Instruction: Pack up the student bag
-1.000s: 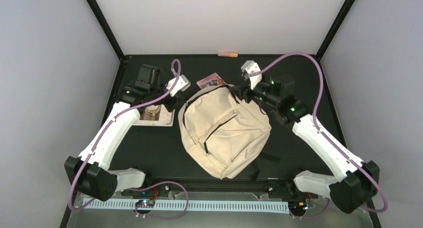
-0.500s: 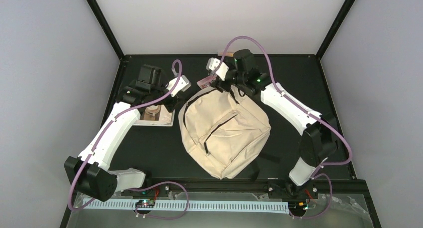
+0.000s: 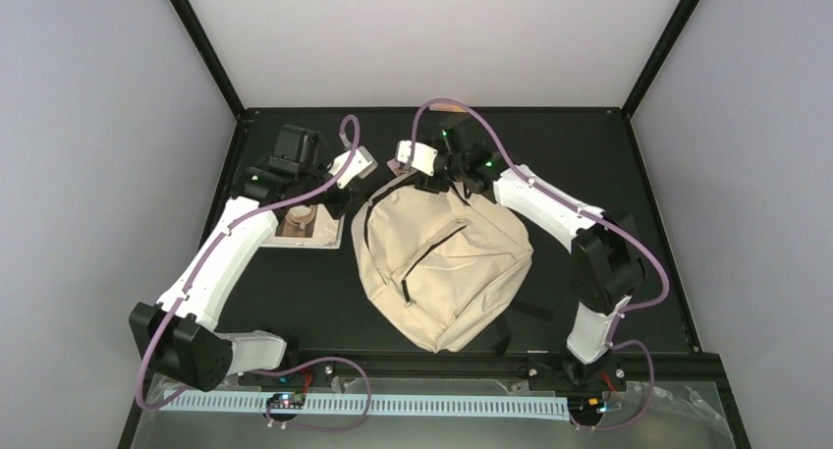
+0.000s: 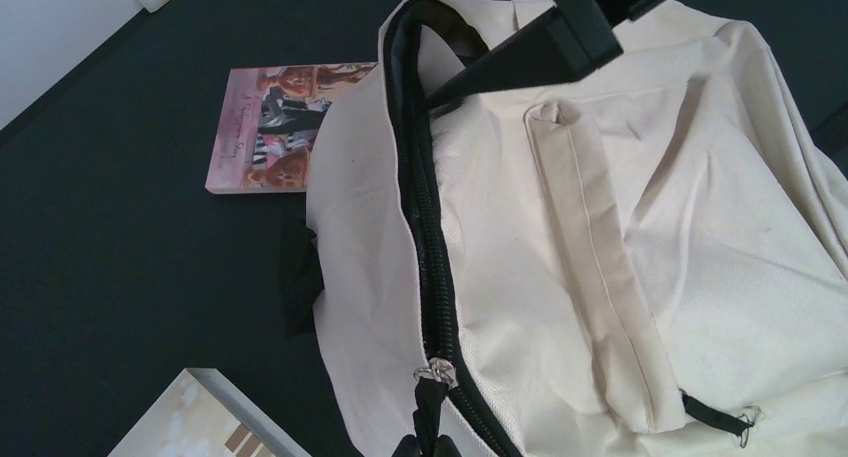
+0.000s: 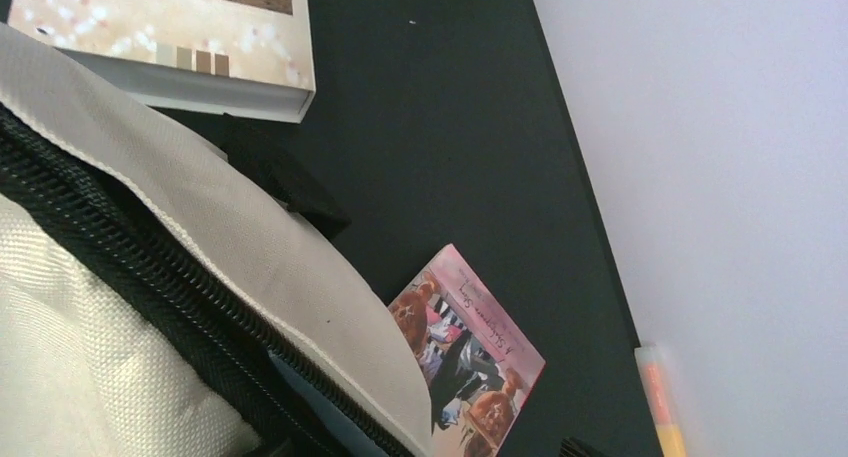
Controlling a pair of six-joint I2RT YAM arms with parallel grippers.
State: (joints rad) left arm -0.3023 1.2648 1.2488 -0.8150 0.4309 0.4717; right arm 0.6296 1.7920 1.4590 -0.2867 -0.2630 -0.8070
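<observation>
The backpack lies flat in the middle of the tabletop, its long axis running from the near edge to its zippered mouth at the far end. Both claws meet at that mouth. The left claw is pinched shut, seemingly on the zipper pull at the left rim, with its arm stretched forward. The right claw, jaws apart, straddles the top rim, its arm folded leftward. A pink book lies just beyond the rim, nearest the right claw.

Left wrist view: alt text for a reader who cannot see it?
A cream student bag fills the frame, the left gripper shut on its zipper pull at the bottom edge. A pink book shows past its edge on the black table.
</observation>
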